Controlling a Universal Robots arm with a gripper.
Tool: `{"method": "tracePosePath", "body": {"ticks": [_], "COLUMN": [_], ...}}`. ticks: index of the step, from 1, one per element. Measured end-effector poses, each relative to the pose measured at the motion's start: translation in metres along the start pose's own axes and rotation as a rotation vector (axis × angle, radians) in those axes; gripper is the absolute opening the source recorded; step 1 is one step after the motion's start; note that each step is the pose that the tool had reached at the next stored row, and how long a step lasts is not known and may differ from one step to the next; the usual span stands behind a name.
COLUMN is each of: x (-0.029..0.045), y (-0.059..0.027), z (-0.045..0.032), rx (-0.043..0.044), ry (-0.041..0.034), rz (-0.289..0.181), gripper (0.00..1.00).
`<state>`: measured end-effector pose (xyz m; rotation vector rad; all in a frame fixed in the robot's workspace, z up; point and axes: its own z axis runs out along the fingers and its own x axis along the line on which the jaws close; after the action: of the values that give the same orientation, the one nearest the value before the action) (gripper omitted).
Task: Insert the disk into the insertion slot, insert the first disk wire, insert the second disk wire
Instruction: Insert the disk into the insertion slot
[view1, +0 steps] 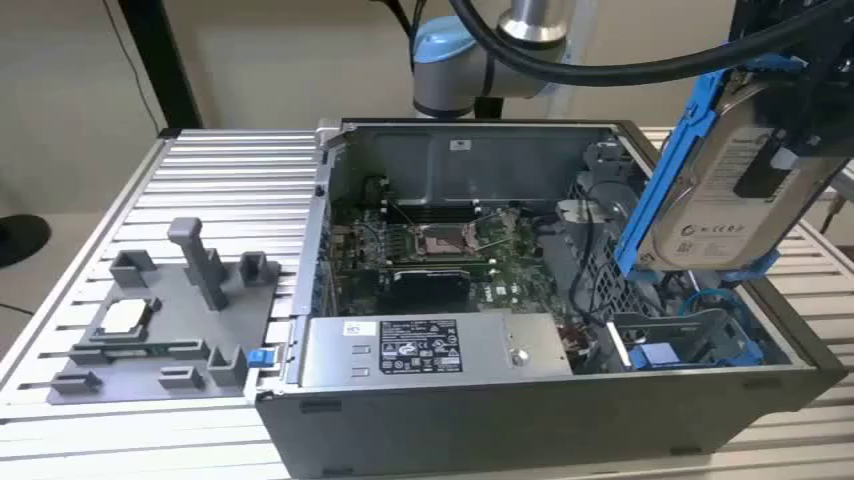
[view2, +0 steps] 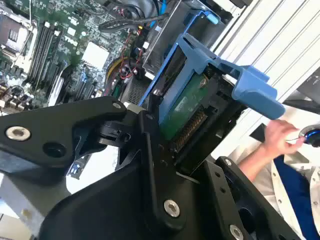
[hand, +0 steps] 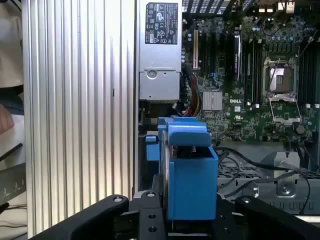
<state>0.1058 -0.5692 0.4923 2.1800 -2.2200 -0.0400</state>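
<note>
Black fingers (hand: 115, 215) of the gripper (hand: 190, 222) are pressing on both sides of the disk (hand: 192, 175), so the jaws are standing clamped on its blue frame. In the second wrist view the gripper (view2: 175, 150) is showing the same hold, with the disk (view2: 185, 110) turning its green board outward.

Reading the exterior view from 9 o'clock across, a grey fixture plate (view1: 147, 330) is lying on the table (view1: 227, 170). Next, the open case (view1: 534, 420) is sitting with its power supply (view1: 427, 345) along the near wall and the motherboard (view1: 441, 255) behind. At about 4 o'clock the slot (view1: 687, 345) is lying in the case's corner, blue rails showing.

Between 2 and 3 o'clock the disk (view1: 727, 200) is hanging in the gripper (view1: 781, 160), above the case. Its long axis is running nearly upright, tipping slightly toward 1 o'clock. From the disk's low end the slot is lying at roughly 6 o'clock, near but apart. I am judging that the fit is turning on that vertical gap and on how the long axis is lining up with the rails.
</note>
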Motion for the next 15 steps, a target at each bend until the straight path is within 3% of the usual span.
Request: {"method": "tracePosePath", "body": {"ticks": [15], "x": [0.003], "y": [-0.0007], "z": [0.0001], "rx": [-0.0001], "ry": [0.0001], "rz": [0.0], "gripper": [0.0]}}
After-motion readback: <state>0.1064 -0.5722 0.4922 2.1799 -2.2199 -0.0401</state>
